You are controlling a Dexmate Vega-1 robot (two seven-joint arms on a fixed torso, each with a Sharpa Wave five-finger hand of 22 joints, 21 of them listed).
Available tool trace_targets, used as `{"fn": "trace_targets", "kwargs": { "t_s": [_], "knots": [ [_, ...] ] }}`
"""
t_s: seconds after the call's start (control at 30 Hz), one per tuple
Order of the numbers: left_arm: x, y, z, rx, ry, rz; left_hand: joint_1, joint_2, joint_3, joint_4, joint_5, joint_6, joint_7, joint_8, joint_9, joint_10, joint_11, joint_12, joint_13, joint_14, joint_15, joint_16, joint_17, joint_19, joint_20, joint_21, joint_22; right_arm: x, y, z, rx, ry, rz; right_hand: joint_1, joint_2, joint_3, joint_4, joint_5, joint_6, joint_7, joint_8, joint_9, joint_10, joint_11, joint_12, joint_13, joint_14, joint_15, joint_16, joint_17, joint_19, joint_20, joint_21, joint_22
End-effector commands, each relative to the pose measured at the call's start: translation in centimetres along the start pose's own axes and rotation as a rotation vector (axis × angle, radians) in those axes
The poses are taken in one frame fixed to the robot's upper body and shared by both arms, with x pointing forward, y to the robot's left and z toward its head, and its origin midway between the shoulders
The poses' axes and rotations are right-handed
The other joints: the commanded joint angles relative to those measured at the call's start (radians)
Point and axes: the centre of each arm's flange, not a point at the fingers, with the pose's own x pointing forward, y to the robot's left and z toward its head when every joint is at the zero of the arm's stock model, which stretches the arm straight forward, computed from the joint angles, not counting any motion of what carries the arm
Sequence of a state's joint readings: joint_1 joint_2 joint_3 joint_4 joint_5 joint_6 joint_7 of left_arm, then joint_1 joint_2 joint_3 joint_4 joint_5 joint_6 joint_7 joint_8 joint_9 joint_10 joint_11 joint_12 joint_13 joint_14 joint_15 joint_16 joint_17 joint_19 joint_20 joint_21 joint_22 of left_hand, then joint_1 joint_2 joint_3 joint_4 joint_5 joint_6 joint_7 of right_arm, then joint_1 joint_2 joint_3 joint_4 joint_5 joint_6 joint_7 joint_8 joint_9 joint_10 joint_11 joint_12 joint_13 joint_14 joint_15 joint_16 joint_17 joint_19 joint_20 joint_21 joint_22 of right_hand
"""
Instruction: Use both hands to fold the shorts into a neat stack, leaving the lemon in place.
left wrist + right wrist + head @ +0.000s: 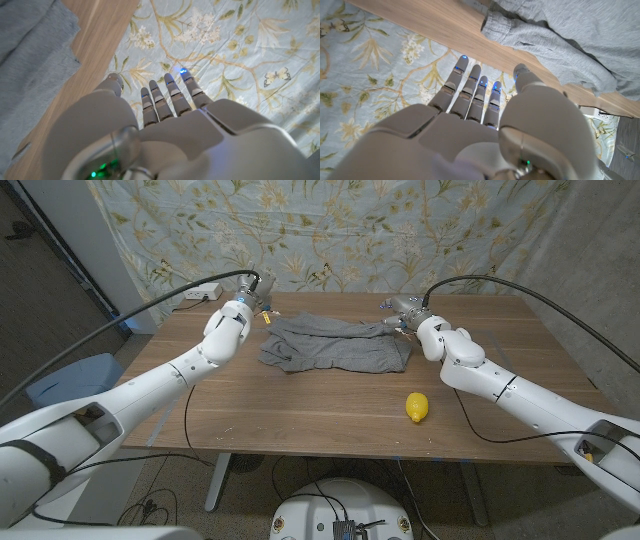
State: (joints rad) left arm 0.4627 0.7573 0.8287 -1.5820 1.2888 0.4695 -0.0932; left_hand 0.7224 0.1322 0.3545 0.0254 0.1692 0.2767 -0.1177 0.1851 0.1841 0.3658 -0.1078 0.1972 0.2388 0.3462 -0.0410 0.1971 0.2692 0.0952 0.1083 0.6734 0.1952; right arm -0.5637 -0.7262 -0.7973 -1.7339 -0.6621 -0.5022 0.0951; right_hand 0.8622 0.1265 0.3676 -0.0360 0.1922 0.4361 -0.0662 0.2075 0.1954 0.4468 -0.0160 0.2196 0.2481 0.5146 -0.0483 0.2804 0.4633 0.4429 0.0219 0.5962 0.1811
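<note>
The wooden surface [330, 405] carries the grey shorts [335, 345], lying rumpled and folded in half across its far middle. The left robot hand [258, 292] hovers just beyond the shorts' far left corner, fingers extended and loosely spread, holding nothing. The right robot hand [400, 310] hovers at the far right corner, likewise spread and empty. The lemon [417, 407] sits nearer the front, well apart from the cloth. Folding appears already begun; the next move likely calls for both hands to pinch the far corners.
</note>
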Motion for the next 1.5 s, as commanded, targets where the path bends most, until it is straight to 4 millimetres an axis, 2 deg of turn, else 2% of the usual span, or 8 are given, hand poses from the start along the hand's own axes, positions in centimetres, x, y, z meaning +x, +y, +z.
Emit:
{"fn": "trace_targets", "kwargs": {
  "t_s": [0.03, 0.13, 0.27, 0.43, 0.63, 0.8, 1.1, 1.5],
  "knots": [
    [-2.0, -1.2, 0.0, -0.265, -0.082, -0.077, -0.051, 0.002, -0.013, 0.030, 0.001, 0.007, 0.006, 0.004, 0.001, -0.004, 0.029, 0.008, -0.006, -0.018, -0.032, 0.001, -0.010, -0.026, 0.017, -0.011, 0.000, -2.8, 0.5, 0.1, 0.053, -0.002, 0.072, -0.040, -0.002, -0.013, 0.023, -0.003, 0.000, 0.000, -0.004, -0.001, -0.001, 0.009, 0.000, -0.001, -0.003, -0.064, -0.010, -0.001, -0.010, 0.013, -0.005, 0.003],
    [-2.3, -1.7, -0.1, -0.331, -0.105, -0.111, -0.089, -0.001, -0.027, 0.047, 0.002, 0.002, 0.013, 0.001, 0.000, -0.019, 0.046, 0.005, -0.011, -0.035, -0.018, -0.003, -0.020, -0.056, 0.027, -0.024, 0.000, -3.5, 0.6, 0.2, 0.069, -0.005, 0.092, -0.070, -0.007, -0.027, 0.037, -0.004, -0.009, 0.004, -0.009, -0.001, -0.010, 0.019, -0.004, -0.003, -0.010, -0.056, -0.016, -0.003, -0.015, 0.020, -0.008, 0.003],
    [-2.7, -2.4, -0.1, -0.397, -0.124, -0.149, -0.132, -0.012, -0.044, 0.062, 0.004, -0.013, 0.024, -0.003, -0.001, -0.044, 0.062, 0.000, -0.017, -0.064, 0.002, -0.008, -0.032, -0.079, 0.074, -0.036, 0.000, -4.5, 1.0, 0.6, 0.073, 0.000, 0.109, -0.099, -0.014, -0.041, 0.049, -0.003, -0.028, 0.006, -0.016, -0.001, -0.019, 0.024, -0.007, -0.004, -0.020, -0.042, -0.023, -0.007, -0.035, 0.031, -0.017, 0.002],
    [-3.2, -3.6, -0.2, -0.526, -0.151, -0.192, -0.178, -0.023, -0.064, 0.079, 0.007, -0.031, 0.029, -0.005, -0.002, -0.065, 0.075, -0.001, -0.021, -0.086, 0.019, -0.008, -0.039, -0.105, 0.078, -0.050, 0.000, -5.9, 1.5, 1.1, 0.095, -0.013, 0.142, -0.149, -0.033, -0.067, 0.066, -0.003, -0.045, 0.010, -0.020, -0.001, -0.039, 0.032, -0.013, -0.007, -0.043, -0.026, -0.036, -0.012, -0.057, 0.041, -0.029, 0.002],
    [-3.3, -4.4, 0.3, -0.602, -0.207, -0.244, -0.245, -0.005, -0.081, 0.114, 0.015, -0.040, 0.040, -0.003, -0.001, -0.097, 0.100, -0.003, -0.026, -0.157, 0.027, -0.019, -0.052, -0.137, 0.075, -0.068, 0.001, -7.1, 1.8, 1.2, 0.113, -0.018, 0.164, -0.171, -0.042, -0.079, 0.072, 0.000, -0.059, 0.008, -0.022, -0.001, -0.056, 0.035, -0.018, -0.009, -0.059, -0.024, -0.046, -0.018, -0.071, 0.048, -0.037, 0.002],
    [-3.5, -5.0, 0.8, -0.621, -0.211, -0.261, -0.277, 0.000, -0.090, 0.125, 0.019, -0.048, 0.035, -0.003, -0.001, -0.119, 0.068, -0.004, -0.030, -0.180, 0.023, -0.017, -0.061, -0.154, 0.077, -0.078, 0.000, -8.0, 2.0, 1.3, 0.117, -0.013, 0.191, -0.167, -0.043, -0.074, 0.065, 0.004, -0.078, 0.009, -0.027, -0.001, -0.068, 0.037, -0.021, -0.010, -0.074, -0.018, -0.056, -0.025, -0.080, 0.052, -0.042, 0.002],
    [-3.2, -6.1, 1.4, -0.718, -0.232, -0.299, -0.292, 0.000, -0.093, 0.126, 0.021, -0.038, 0.035, 0.002, -0.002, -0.114, 0.070, 0.001, -0.031, -0.171, 0.031, -0.010, -0.067, -0.147, 0.085, -0.079, 0.000, -9.1, 2.8, 1.5, 0.136, -0.007, 0.236, -0.167, -0.040, -0.067, 0.055, 0.010, -0.113, 0.011, -0.030, -0.001, -0.107, 0.039, -0.029, -0.012, -0.099, -0.020, -0.070, -0.037, -0.093, 0.054, -0.053, 0.001],
    [-2.4, -7.1, 2.1, -0.798, -0.252, -0.339, -0.302, 0.000, -0.096, 0.125, 0.023, -0.045, 0.043, -0.001, -0.002, -0.119, 0.078, 0.002, -0.033, -0.174, 0.037, -0.009, -0.071, -0.149, 0.086, -0.083, -0.001, -10.3, 4.8, 2.6, 0.088, -0.019, 0.221, -0.106, -0.077, -0.048, -0.019, 0.022, -0.173, 0.010, -0.029, -0.002, -0.195, 0.020, -0.037, -0.016, -0.183, -0.018, -0.096, -0.065, -0.116, 0.050, -0.075, 0.000]
  ]
}}
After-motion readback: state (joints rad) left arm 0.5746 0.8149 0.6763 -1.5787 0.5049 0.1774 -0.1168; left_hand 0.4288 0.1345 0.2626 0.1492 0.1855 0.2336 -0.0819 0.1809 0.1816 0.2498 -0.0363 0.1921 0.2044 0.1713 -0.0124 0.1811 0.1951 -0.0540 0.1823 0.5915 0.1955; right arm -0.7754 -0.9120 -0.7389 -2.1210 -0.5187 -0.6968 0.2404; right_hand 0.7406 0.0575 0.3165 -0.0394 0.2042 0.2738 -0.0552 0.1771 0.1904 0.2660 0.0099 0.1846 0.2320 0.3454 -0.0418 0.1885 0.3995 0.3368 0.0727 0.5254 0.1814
